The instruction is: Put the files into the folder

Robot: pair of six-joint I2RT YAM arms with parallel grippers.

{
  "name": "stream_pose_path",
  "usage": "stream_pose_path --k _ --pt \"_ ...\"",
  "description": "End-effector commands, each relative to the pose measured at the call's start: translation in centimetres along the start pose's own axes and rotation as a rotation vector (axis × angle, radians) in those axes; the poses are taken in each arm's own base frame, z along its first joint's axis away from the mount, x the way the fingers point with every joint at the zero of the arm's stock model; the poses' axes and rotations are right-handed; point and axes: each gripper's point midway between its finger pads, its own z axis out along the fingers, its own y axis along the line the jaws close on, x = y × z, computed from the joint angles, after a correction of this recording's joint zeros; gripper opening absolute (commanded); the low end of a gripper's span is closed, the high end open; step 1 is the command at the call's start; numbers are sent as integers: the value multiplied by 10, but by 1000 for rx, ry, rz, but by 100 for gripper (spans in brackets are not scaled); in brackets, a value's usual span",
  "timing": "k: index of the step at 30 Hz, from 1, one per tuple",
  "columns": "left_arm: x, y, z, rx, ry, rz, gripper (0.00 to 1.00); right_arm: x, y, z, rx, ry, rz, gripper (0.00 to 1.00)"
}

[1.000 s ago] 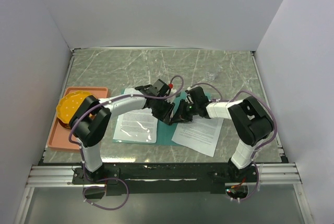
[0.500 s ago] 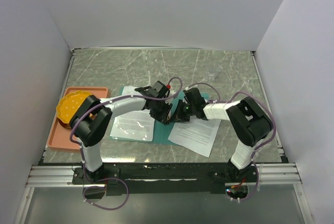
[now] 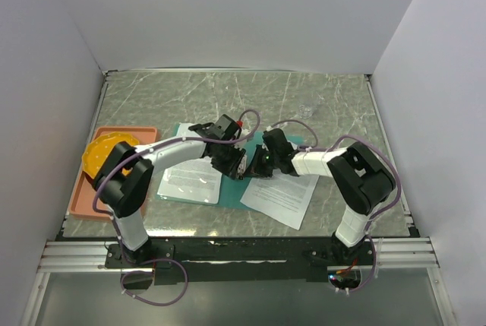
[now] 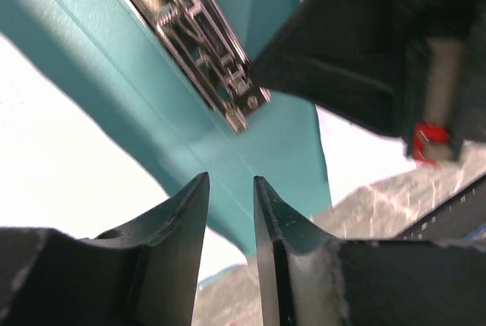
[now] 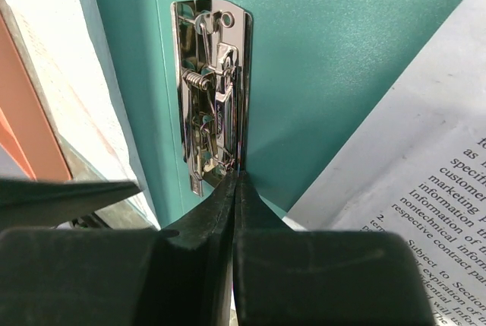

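The teal folder (image 3: 184, 131) lies open on the table, its metal clip (image 5: 213, 90) at the spine. One printed sheet (image 3: 190, 180) lies on its left half. A second sheet (image 3: 277, 197) lies at its right, partly over the folder's edge (image 5: 425, 174). My left gripper (image 3: 234, 165) hovers low over the spine just below the clip (image 4: 205, 45), jaws a narrow gap apart with nothing between them. My right gripper (image 3: 255, 165) is shut, its tips (image 5: 237, 178) touching the clip's lower edge. The two grippers are almost touching.
A salmon-orange tray (image 3: 91, 197) with a yellow perforated dish (image 3: 102, 155) stands at the left edge. A small clear object (image 3: 306, 109) lies at the back right. White walls close in three sides.
Both grippers have shifted a little left and away from the bases. The folder and both sheets have slid left with them and turned slightly.
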Motion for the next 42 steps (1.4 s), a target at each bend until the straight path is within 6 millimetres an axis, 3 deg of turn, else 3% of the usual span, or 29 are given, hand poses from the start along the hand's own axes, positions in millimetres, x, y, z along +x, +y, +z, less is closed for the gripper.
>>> stream_pose_path --k 1,6,9,14,19,23,27,42 --pt "-1 3 -34 -12 -45 59 37 21 -51 3 224 23 -21 2" --pt "-7 12 -43 -35 -110 90 35 28 -48 4 240 25 -8 0" --pt "-8 18 -39 -57 -146 116 33 26 -39 3 245 -19 -21 0" --pt "-5 28 -24 -61 -185 116 31 41 -35 2 244 -43 -12 0" --pt "-4 36 -6 -37 -205 94 30 44 -34 9 278 -35 -19 0" --pt "-6 40 -3 -27 -216 83 29 43 -35 9 288 -38 -22 0" --pt "-7 35 -5 1 -233 90 29 45 -36 10 282 -30 -18 0" --pt "0 19 16 21 -173 126 29 52 -40 13 260 -18 -8 0"
